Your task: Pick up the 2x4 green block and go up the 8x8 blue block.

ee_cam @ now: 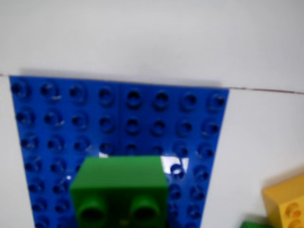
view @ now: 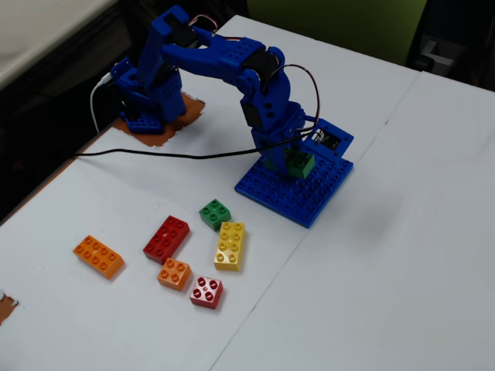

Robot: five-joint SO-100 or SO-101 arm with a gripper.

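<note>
Green 2x4 block (view: 298,163) sat in the gripper (view: 296,161) over the 8x8 blue block (view: 290,195) in the fixed view, fingers closed around it from above; whether the brick's underside touched the studs or hung just above them could not be told. In the wrist view the same 2x4 green block (ee_cam: 120,190) filled the near centre, end face toward the camera with two round studs showing, and the blue baseplate (ee_cam: 57,123) spread behind and to both sides of it, far edge running along a seam in the white table (ee_cam: 266,137). Fingers themselves were not visible in the wrist view. Blue arm (view: 224,58) reached from its base (view: 143,97) at the far left down to the plate. Loose bricks lay near-left of the plate in the fixed view, all apart from it: small green square brick (view: 214,213), yellow 2x4 brick (view: 230,245) just near of it, red brick (view: 166,237) to the left, long orange brick (view: 99,256) farthest left, small orange brick (view: 175,273) and small red brick (view: 206,291) nearest. Yellow brick corner (ee_cam: 285,202) showed at the wrist view's near right edge, a sliver of green beside it.
</note>
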